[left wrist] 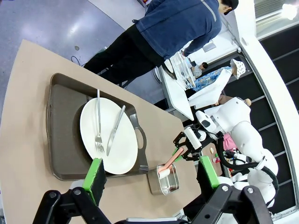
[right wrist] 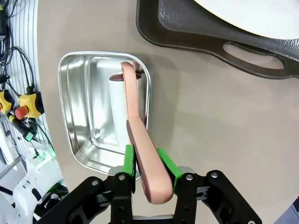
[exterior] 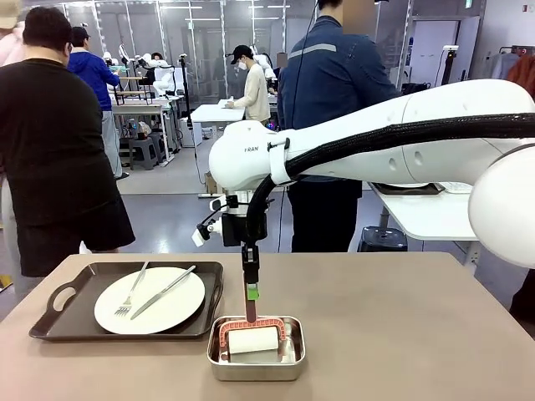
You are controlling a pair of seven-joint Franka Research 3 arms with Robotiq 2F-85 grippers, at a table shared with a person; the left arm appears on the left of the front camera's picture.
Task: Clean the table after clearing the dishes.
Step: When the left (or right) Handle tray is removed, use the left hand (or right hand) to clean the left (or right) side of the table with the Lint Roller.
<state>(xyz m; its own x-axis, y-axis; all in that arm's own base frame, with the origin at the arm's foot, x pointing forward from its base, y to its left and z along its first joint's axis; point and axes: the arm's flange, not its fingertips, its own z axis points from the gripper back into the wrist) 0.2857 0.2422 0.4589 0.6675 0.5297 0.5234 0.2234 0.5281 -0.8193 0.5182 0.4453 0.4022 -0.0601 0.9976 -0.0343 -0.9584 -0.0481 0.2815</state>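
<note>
The brown table [exterior: 401,334] holds a dark tray [exterior: 92,276] at the left with a white plate [exterior: 180,313], a fork [exterior: 132,294] and a knife [exterior: 163,292] on it. My right gripper [exterior: 251,288] hangs over the table's middle, shut on the pink handle [right wrist: 140,135] of a white cleaning roller [exterior: 253,341] whose roll rests in a small steel pan [exterior: 292,368]. In the left wrist view my left gripper [left wrist: 152,175] is open and empty, high above the tray [left wrist: 60,121] and plate [left wrist: 117,154].
A person in a blue jacket [exterior: 334,83] stands at the table's far edge, and another in black [exterior: 50,150] stands at the far left. A white table [exterior: 426,213] lies behind at the right. The table's right half [exterior: 435,317] is bare.
</note>
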